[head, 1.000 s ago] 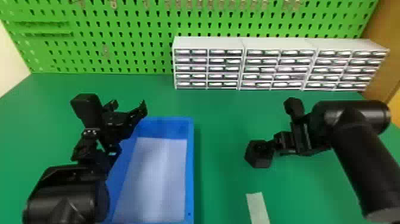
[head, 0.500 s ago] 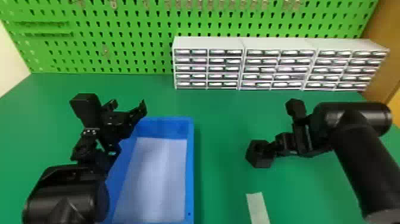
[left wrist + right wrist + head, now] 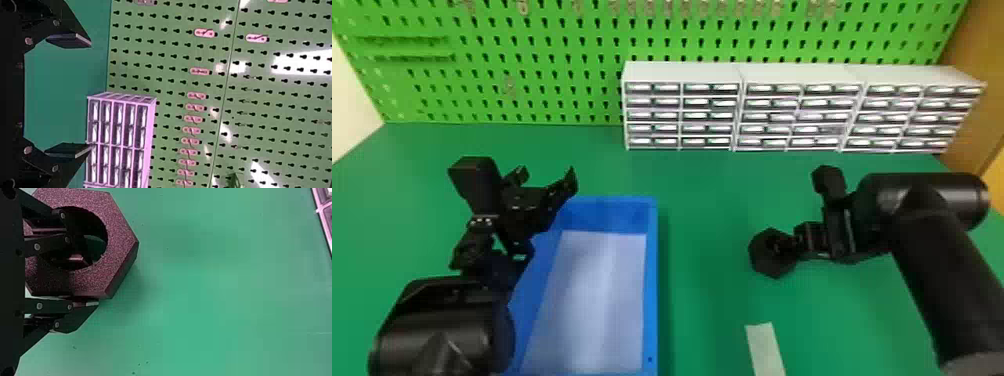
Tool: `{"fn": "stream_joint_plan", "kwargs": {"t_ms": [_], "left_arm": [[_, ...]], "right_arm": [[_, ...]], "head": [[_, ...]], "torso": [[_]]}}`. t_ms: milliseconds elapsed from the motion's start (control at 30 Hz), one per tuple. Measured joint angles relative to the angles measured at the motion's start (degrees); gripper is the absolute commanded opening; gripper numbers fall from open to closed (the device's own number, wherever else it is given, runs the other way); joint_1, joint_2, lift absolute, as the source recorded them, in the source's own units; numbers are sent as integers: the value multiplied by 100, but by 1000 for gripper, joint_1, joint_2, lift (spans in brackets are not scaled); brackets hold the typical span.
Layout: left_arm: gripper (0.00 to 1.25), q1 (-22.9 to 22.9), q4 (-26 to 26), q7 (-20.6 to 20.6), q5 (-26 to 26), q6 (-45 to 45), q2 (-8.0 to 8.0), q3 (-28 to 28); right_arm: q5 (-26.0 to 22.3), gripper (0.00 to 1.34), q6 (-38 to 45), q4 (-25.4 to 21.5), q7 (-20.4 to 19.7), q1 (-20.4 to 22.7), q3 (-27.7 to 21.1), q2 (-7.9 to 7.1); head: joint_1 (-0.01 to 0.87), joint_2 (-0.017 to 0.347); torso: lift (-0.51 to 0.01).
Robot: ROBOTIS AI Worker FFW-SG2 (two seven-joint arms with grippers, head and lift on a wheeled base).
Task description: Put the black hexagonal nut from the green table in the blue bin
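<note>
In the head view the near end of the blue bin [image 3: 651, 300] is cut off by the bottom edge, and the left arm covers part of its left side. The right wrist view crops one edge of the black hexagonal nut [image 3: 761, 259], and black fingers mask part of its face and hole; whether it touches the green table [image 3: 702, 280] cannot be told. Against the earlier head frames, the nut sits in about the same place but has turned as the right gripper [image 3: 789, 247] closed on it; the left arm shows no clear displacement. The nut lies at the right gripper's fingertips, one finger inside the hole and the other along an outer side, its wall pinched between them, right of the bin and well apart from it. The left gripper [image 3: 547, 178] is spread, near the bin's far left corner.
</note>
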Motion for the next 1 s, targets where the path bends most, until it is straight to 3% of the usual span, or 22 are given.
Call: {"fn": "stream_joint_plan", "kwargs": {"t_ms": [300,600,1000], "left_arm": [[919,11,0,0,0,-1,0,3],[919,11,2,0,0,0,0,-7],[919,28,1,0,0,2,0,-28]], "right_arm": [[-143,256,-139,-511,0,177,-55,-18],[-187,256,-195,-1337,-1,470,-272,-6],[-538,256,-1171,-2165,-2,942,-435,36]], "head": [[686,51],[686,51],[686,51]], "torso": [[-97],[-97],[-97]]}}
